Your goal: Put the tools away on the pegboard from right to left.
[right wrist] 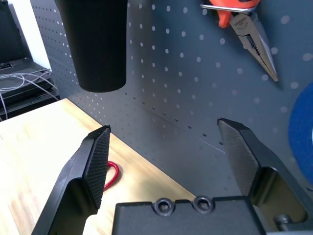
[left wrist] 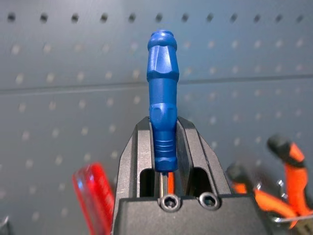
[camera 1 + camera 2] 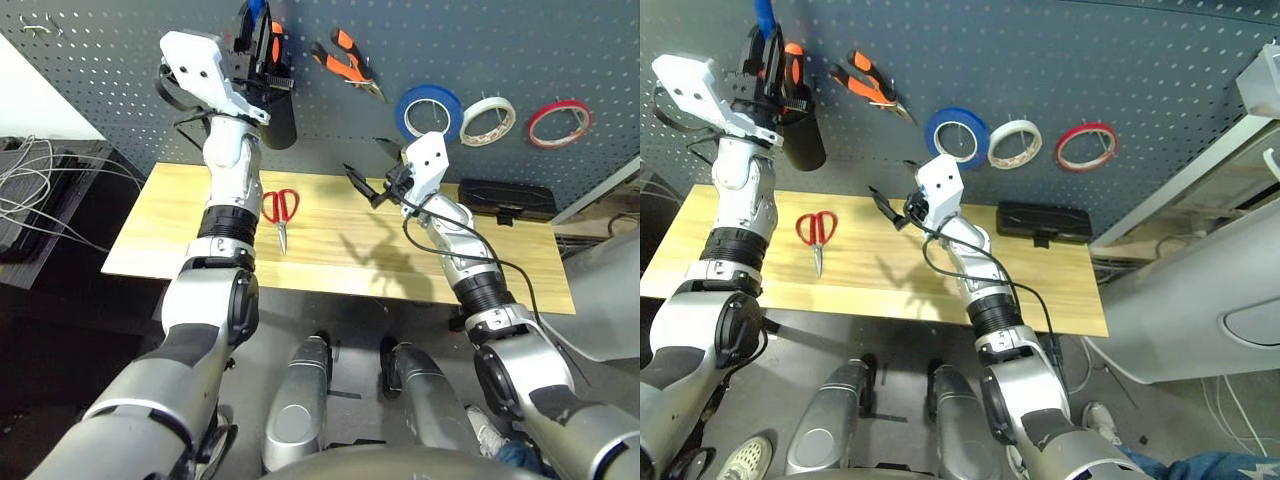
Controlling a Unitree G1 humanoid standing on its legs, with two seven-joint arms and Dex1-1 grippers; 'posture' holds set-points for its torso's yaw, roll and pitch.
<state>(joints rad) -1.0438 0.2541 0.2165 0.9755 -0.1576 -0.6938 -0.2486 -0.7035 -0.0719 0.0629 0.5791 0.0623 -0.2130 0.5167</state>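
Left arm raised high at the pegboard [image 3: 500,40], left gripper [image 2: 164,142] pinching the blue screwdriver [image 2: 162,93] handle-up, just above the black cup [image 3: 280,115]. Right gripper [image 1: 171,156] hangs over the table [image 3: 330,250] with fingers spread wide, holding nothing. Pliers [image 3: 345,60] and blue tape roll [image 3: 428,110] hang on the board. Red scissors [image 3: 281,212] lie on the table. Screwdriver's tip is hidden between the fingers.

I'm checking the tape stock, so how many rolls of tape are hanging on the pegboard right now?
3, side by side on the pegboard, right of the pliers: the blue roll, then the white roll, then the red roll. None looks hidden.
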